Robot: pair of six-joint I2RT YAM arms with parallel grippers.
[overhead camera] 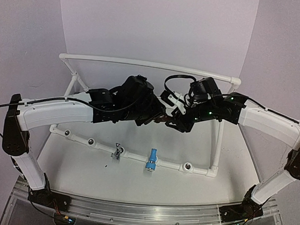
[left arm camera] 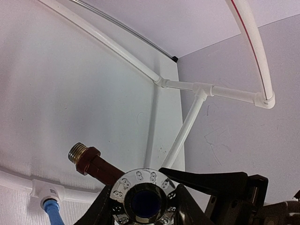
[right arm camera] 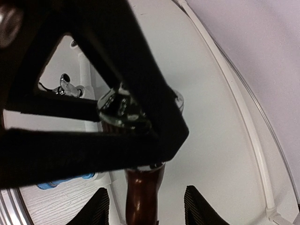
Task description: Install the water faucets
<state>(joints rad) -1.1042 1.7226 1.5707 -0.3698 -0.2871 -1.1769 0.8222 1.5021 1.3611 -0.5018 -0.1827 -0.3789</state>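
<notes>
bright, even light, soft shadows; wrist views curve at edges; dark red-brown faucet (right arm camera: 140, 197) blurred and glinting close up.

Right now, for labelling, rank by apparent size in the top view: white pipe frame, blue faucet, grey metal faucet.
1. white pipe frame, by far the largest.
2. blue faucet.
3. grey metal faucet, a little smaller; the two sit side by side, so distance barely matters.

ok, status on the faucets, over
left gripper shut on red-brown faucet. right gripper open around its body, gaps either side. blue faucet and grey faucet on the pipe frame. nothing blocking.
</notes>
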